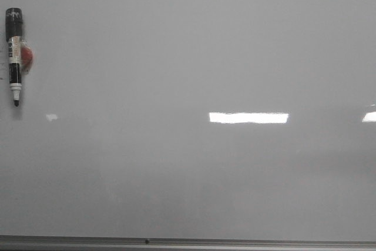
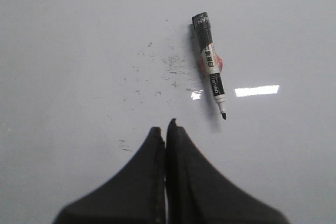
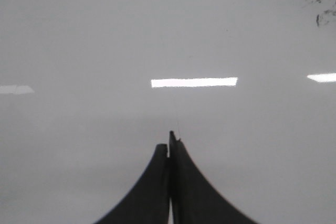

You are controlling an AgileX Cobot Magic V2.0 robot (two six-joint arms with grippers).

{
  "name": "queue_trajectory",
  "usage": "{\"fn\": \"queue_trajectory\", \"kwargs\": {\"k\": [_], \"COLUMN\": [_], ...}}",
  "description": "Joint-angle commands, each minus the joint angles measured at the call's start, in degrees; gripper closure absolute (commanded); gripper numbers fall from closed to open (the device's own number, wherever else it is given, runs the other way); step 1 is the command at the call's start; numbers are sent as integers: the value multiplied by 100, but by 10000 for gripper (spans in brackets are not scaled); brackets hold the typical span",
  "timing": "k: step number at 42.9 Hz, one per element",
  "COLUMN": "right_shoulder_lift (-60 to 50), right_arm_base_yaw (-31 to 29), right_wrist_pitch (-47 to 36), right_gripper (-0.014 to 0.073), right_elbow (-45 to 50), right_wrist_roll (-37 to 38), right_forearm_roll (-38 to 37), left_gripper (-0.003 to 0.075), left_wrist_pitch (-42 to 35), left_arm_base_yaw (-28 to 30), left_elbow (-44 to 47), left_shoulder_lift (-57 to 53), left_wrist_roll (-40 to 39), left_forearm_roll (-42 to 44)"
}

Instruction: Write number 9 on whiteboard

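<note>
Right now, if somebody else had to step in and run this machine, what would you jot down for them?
Left gripper: shut, empty, in front of the board just short of the marker.
Right gripper: shut, empty, in front of bare board.
Marker: uncapped, hanging at the left side of the whiteboard, something red beside its barrel.
Done: nothing; no 9 is drawn, only faint old smudges near the marker.
Left: pick up the marker, then write the 9.

Setting: likely an office or lab bench. Evidence: large glossy whiteboard (image 1: 194,168) with grey metal frame edge (image 1: 188,243), reflecting long strip ceiling lights (image 1: 248,117). Dry-erase marker (image 1: 14,57) hangs uncapped on it; old ink smudges (image 2: 157,74) beyond the left gripper's tips.
</note>
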Motion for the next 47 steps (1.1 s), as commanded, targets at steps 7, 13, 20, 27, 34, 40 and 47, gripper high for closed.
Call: {"fn": "queue_trajectory", "kwargs": {"k": [7, 13, 20, 27, 34, 40, 47], "right_shoulder_lift": [-117, -117, -117, -117, -117, -117, -117], "right_arm_base_yaw": [-34, -34, -34, -34, -34, -34, -34], "right_wrist_pitch": [-473, -473, -473, -473, -473, -507, -737], "right_gripper": [700, 700, 700, 700, 700, 700, 700], "right_elbow": [-16, -16, -16, -16, -16, -16, -21], "right_wrist_roll": [-20, -20, -20, -20, -20, -21, -21], "right_forearm_roll": [-71, -71, -71, -71, -71, -71, -42], "left_gripper": [739, 739, 739, 739, 739, 739, 739], "left_wrist_pitch": [-492, -492, -492, -492, -492, -503, -753], "left_arm_base_yaw": [1, 1, 1, 1, 1, 1, 1], "left_elbow": [6, 6, 6, 6, 6, 6, 6], "left_shoulder_lift": [-96, -96, -96, -96, -96, -96, -96], "left_wrist_roll": [-60, -60, -60, -60, -60, -60, -60], "left_forearm_roll": [7, 7, 7, 7, 7, 7, -139]}}
